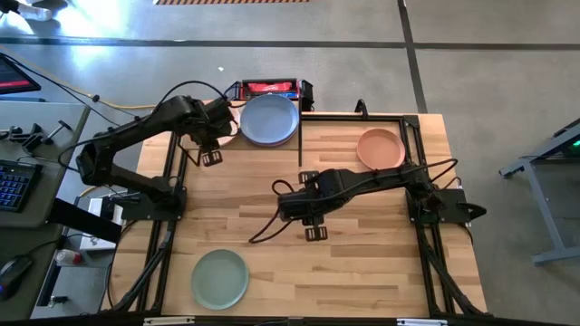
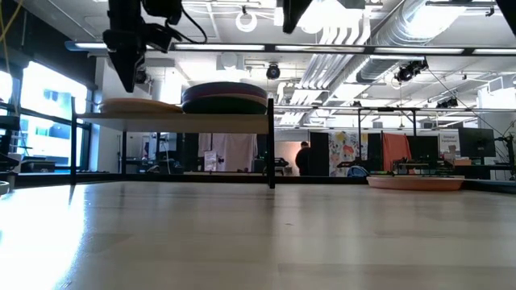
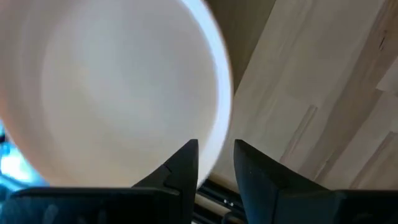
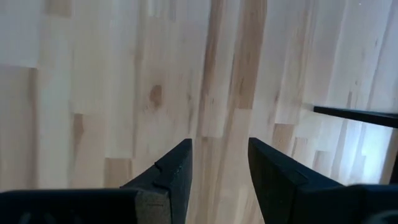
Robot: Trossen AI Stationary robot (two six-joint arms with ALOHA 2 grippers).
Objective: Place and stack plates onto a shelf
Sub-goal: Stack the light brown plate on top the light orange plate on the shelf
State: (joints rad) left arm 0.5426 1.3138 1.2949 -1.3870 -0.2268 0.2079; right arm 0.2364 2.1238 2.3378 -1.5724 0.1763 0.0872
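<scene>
Just beneath left tool (image 3: 214,163), pale plate (image 3: 112,87).

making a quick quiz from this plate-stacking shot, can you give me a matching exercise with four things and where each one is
Things:
1. blue plate
2. peach plate
3. sage green plate
4. right gripper

Places:
A. near edge of the table, left of centre
B. top of the stack on the shelf
C. over bare wood in the middle of the table
D. far right part of the table

Pairs: 1-B, 2-D, 3-A, 4-C
</scene>
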